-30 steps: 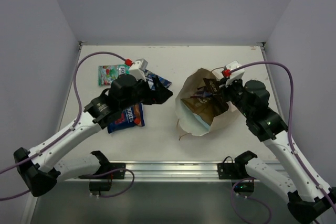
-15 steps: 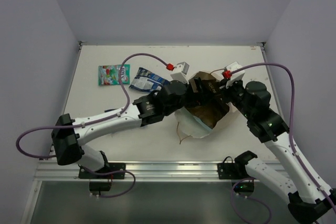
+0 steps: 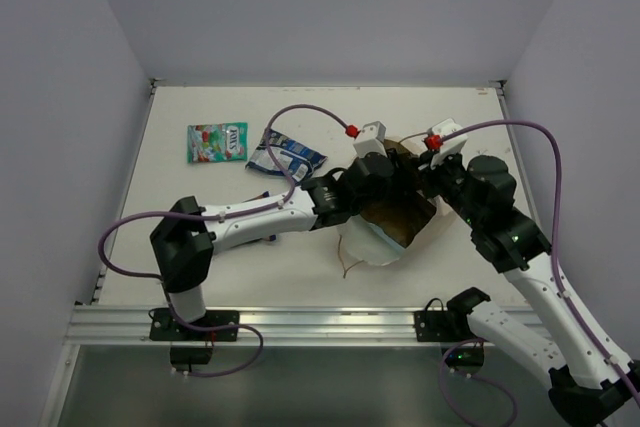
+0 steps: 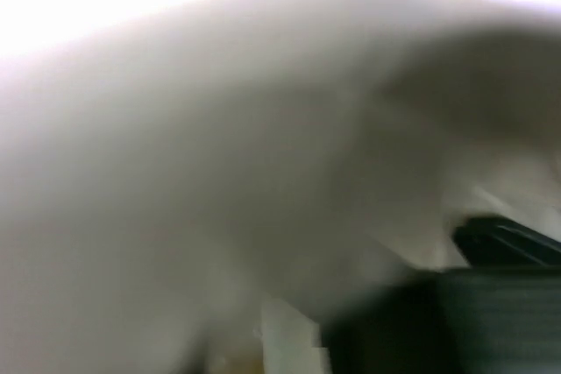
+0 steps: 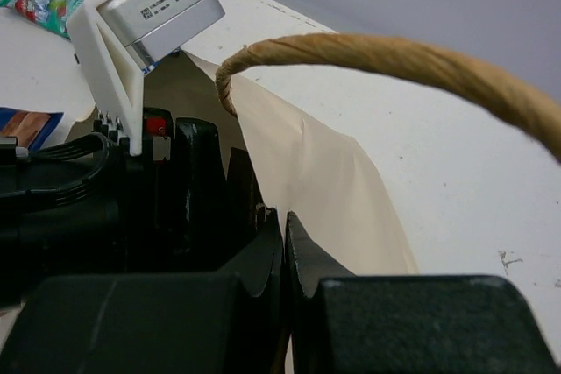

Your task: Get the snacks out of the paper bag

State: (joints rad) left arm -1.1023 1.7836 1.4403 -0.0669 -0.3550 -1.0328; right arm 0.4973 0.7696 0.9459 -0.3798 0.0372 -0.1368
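Observation:
The paper bag (image 3: 366, 243) stands upright at the table's middle right, its brown inside facing up. My left gripper (image 3: 398, 190) reaches into its mouth; its fingers are hidden and the left wrist view is a blur of pale paper. My right gripper (image 5: 285, 216) is shut on the bag's cream rim (image 5: 324, 172), under a cord handle (image 5: 394, 54); it shows in the top view too (image 3: 432, 173). Three snacks lie on the table to the left: a green-red packet (image 3: 217, 141), a blue-white packet (image 3: 285, 154) and a dark blue packet partly hidden under my left arm. Any snacks in the bag are hidden.
The left arm (image 3: 250, 219) stretches low across the table's middle from its base to the bag. Its white wrist camera housing (image 5: 149, 6) stands close beside my right fingers. Grey walls close the table (image 3: 200, 97) on the left, back and right.
The left arm swung right, from over the packets on the left into the bag's mouth. The right gripper stayed shut on the rim.

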